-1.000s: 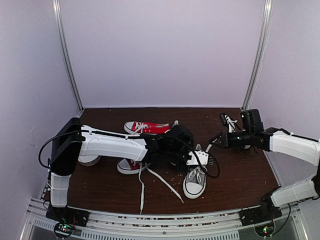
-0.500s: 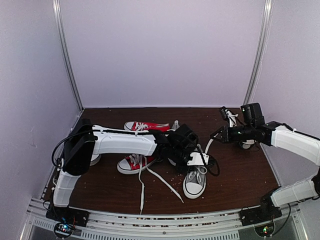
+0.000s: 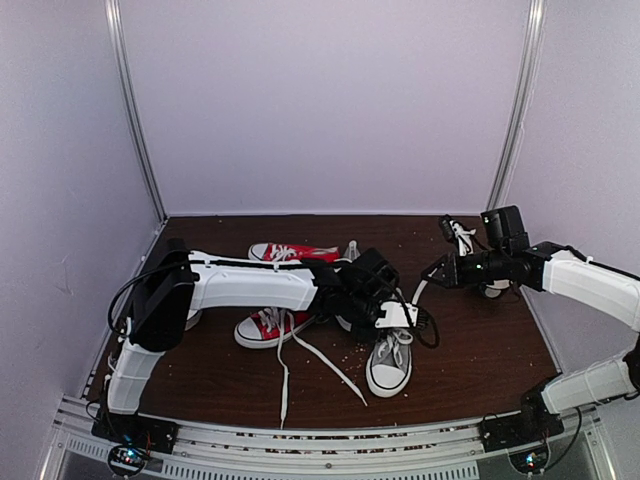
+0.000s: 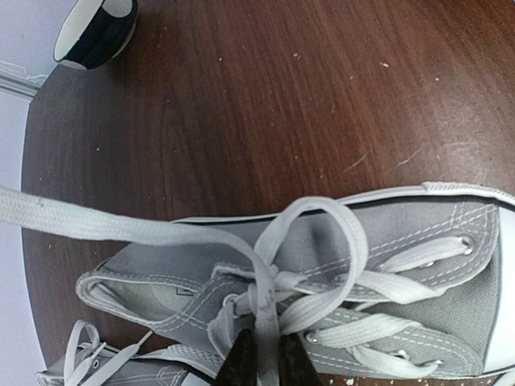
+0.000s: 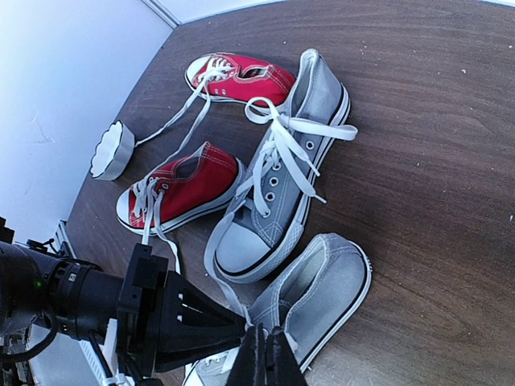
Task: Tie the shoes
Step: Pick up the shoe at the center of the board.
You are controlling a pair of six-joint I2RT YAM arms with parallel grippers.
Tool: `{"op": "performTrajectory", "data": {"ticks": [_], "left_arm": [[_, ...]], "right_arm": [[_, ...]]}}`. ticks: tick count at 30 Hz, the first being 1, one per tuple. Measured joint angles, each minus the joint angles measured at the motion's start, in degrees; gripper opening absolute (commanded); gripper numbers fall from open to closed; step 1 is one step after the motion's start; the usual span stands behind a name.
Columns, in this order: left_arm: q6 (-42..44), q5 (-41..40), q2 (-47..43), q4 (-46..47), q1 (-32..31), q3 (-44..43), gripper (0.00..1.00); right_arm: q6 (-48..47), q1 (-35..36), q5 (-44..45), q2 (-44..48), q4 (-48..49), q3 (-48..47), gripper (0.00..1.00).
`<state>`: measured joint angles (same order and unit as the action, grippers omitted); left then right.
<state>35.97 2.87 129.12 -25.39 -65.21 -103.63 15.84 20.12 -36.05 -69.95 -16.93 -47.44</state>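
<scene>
I'm pinching laces with both grippers at the grey shoe (image 3: 389, 362).
My left gripper (image 4: 265, 363) is clamping the white lace (image 4: 265, 320) by the tongue; my right gripper (image 5: 264, 359) is squeezing a lace strand (image 3: 420, 288), jaws closed; the shoe is sitting mid-table.

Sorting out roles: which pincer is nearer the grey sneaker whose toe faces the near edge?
Left. Left pincer is by the laces of the grey sneaker; right pincer is farther back-right.

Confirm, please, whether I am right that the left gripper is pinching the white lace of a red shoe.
Not quite: the left gripper is pinching the white lace of a grey shoe, not a red one, as the left wrist view shows.
</scene>
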Motion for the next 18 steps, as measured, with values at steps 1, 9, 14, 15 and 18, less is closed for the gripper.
{"op": "performTrajectory", "data": {"ticks": [1,9,14,15,18], "left_arm": [[0.02,-0.55,0.00,-0.02,0.02,0.00,0.11],[0.11,-2.05,0.11,0.09,0.02,0.00,0.00],[-0.55,-1.99,-0.50,4.59,0.02,3.17,0.00],[-0.70,-1.99,-0.90,5.51,0.02,4.39,0.00],[-1.88,-2.32,-3.30,10.32,0.02,9.79,0.00]], "right_arm": [[-0.07,0.00,-0.02,0.00,-0.11,0.00,0.00],[-0.48,0.00,-0.09,0.00,-0.22,0.00,0.00],[-0.46,0.00,-0.04,0.00,-0.24,0.00,0.00],[-0.44,0.00,-0.04,0.00,-0.22,0.00,0.00],[0.02,0.00,-0.07,0.00,0.02,0.00,0.00]]}}
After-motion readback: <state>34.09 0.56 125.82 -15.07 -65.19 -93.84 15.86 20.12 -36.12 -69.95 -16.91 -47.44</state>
